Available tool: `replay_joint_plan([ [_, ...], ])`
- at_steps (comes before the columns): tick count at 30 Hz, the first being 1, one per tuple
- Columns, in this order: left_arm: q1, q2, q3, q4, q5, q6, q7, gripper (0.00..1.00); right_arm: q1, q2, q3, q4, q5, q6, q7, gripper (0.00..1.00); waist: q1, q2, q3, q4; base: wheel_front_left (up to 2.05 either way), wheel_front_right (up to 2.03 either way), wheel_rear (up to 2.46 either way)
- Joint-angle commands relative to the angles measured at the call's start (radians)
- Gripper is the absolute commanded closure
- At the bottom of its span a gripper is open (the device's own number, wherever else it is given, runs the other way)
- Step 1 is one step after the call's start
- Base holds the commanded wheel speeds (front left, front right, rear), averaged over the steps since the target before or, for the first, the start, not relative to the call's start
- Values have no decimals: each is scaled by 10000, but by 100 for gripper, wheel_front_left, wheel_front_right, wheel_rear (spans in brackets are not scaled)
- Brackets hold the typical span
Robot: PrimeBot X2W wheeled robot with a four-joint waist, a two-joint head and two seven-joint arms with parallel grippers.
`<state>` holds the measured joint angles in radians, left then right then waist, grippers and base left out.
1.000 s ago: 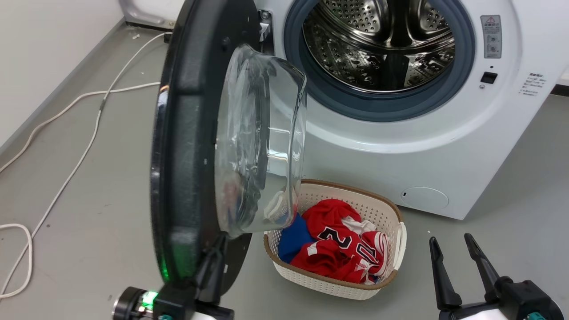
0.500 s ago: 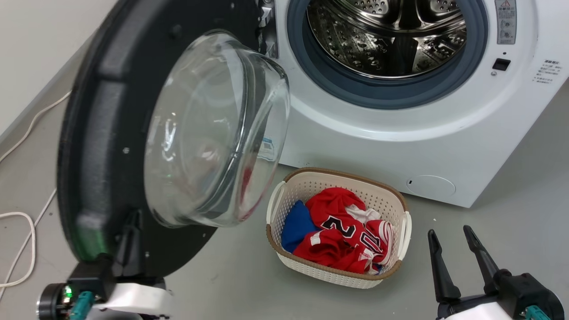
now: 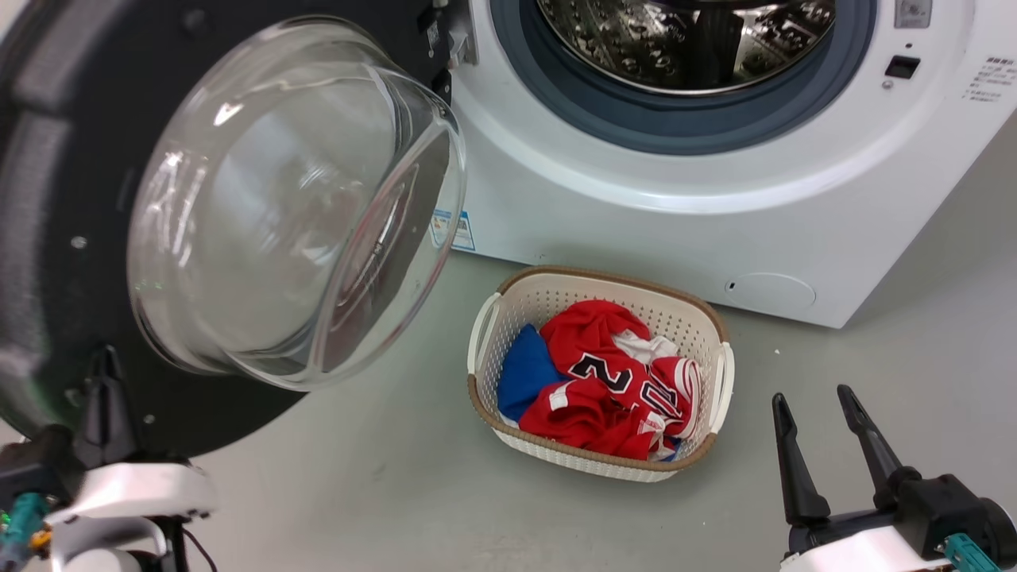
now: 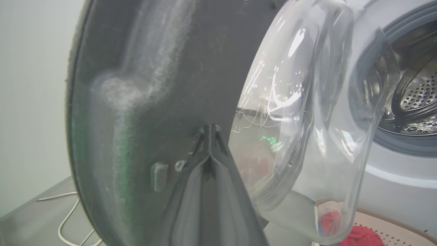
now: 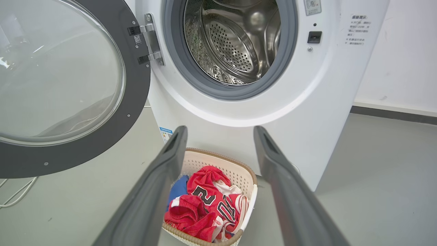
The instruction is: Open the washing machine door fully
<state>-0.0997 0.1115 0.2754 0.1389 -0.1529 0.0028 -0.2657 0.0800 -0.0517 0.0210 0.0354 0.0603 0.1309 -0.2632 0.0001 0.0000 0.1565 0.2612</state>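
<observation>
Most of the swing looks done: the washing machine door (image 3: 48, 199) stands wide beside the drum (image 3: 683, 40), so my left claw (image 4: 208, 129), clenched empty on its inner face, should push steadily outward, right claw (image 3: 811, 395) spread idle.

Smooth grey floor (image 3: 381, 492), plain white wall (image 5: 403, 51) with dark skirting strip (image 5: 392, 115), thin white cable (image 5: 17, 194) trailing along floor, even indoor light.

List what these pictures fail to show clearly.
- Washing machine door: head view, rim cut by left edge.
- Left hand touching the door or not: left wrist view, blurred.
- Labels on washing machine: right wrist view, too small.
- Basket bottom: head view, hidden under clothes.
</observation>
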Motion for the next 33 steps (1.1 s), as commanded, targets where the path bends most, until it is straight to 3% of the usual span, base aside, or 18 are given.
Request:
replay_joint_plan([
  [1,-292,52,272,97,56,24,22,100,-225,30,-3,-41,-95,-2,-21,0,-1,0,109,-13,0,0,0],
  [13,-1443,324,1745,1467,71,-289,24,100,-596,29,50,-39,-272,-2,-21,0,-1,0,704,-241,0,0,0],
  [23,-2234,397,2441,2231,362,-511,24,100,-794,30,34,1,-415,-2,-21,0,-1,0,990,-482,0,0,0],
  [33,-2042,229,2676,2321,733,-675,22,100,-632,30,-21,103,-268,-2,-21,0,-1,0,652,-543,0,0,0],
])
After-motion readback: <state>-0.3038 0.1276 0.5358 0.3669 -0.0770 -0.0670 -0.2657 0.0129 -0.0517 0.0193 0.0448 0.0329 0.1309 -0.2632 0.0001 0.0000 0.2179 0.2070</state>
